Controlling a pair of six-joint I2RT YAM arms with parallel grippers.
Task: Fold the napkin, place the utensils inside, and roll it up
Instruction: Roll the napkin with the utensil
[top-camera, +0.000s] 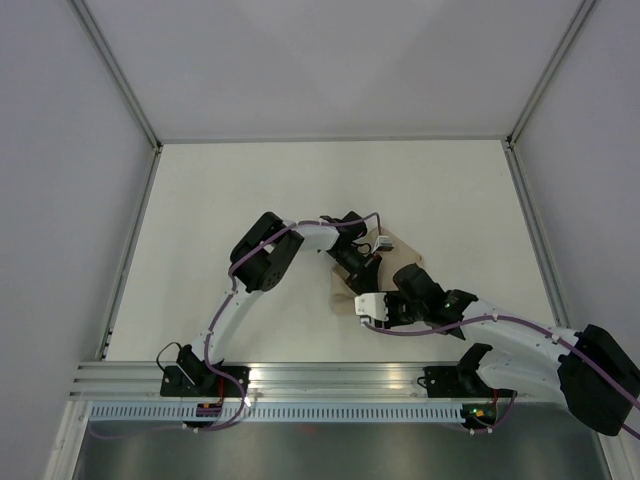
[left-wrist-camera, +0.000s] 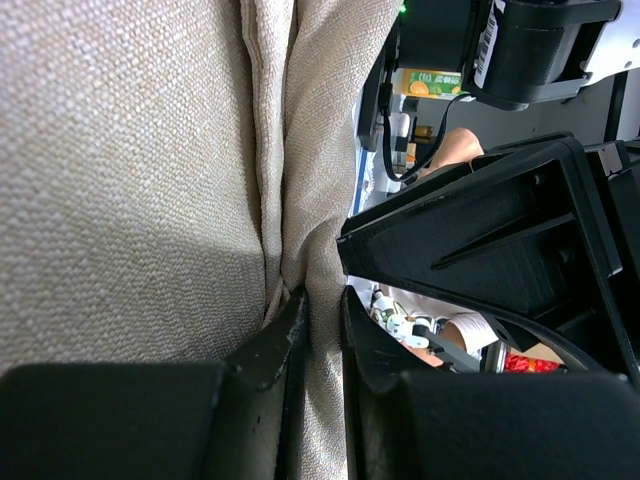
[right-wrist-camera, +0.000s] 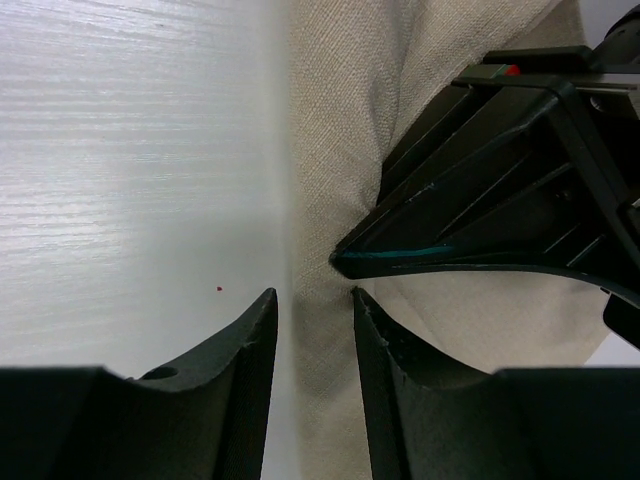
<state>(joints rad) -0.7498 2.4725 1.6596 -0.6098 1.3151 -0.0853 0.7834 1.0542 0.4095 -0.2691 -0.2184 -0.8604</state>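
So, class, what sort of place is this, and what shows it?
Probably a robotics lab test cell: a white table boxed in by plain panel walls, robot arms bolted to an aluminium rail, one napkin as prop.

Left claw tight on a raised fold of beige napkin

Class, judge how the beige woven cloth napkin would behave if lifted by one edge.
Probably floppy: the beige woven cloth napkin creases into soft folds at the left tool. Likely light, being thin. Its coarse weave should resist slipping.
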